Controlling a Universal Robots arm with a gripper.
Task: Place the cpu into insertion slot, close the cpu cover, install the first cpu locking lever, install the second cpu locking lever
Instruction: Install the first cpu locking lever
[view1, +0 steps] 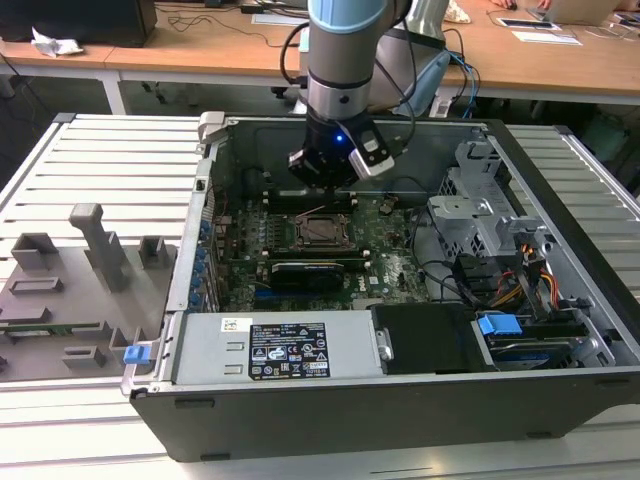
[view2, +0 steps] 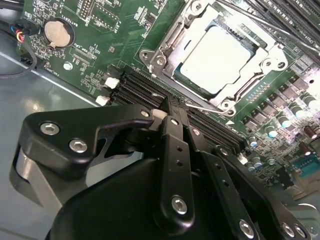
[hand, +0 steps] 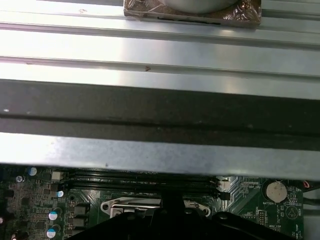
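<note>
In the exterior view, a big open computer case (view1: 400, 400) lies on a ribbed metal table (view1: 110, 170). The robot arm (view1: 345, 50) reaches down into the case from above. Its hand (view1: 322, 183) hangs low over the green motherboard (view1: 385, 240), just behind the insertion slot (view1: 322, 230). The slot sits in the middle of the board. A long black card (view1: 310, 272) lies just in front of the slot. A grey parts holder (view1: 75, 290) sits on the table at the exterior view's left. A wooden desk (view1: 250, 45) stands behind.

In the second wrist view, the cpu (view2: 217, 57) lies flat inside the insertion slot (view2: 165, 37), silver top up. The cpu cover (view2: 272, 57) is down around it, and the chip shows through its window. A thin wire lever (view2: 210, 106) runs along the side of the slot nearest the hand. The black fingers (view2: 175, 150) of the hand (view2: 172, 107) are pressed together, and their tip sits right at that lever. I cannot tell if they touch it. Dark memory slots (view2: 137, 90) run between the hand and the slot. A round coin battery (view2: 56, 31) sits well away on the board.

In the first wrist view, the metal wall of the case (hand: 160, 100) stands behind the board. Below it are the memory slots (hand: 140, 179), the edge of the cpu cover (hand: 125, 205) and the coin battery (hand: 274, 189).
</note>
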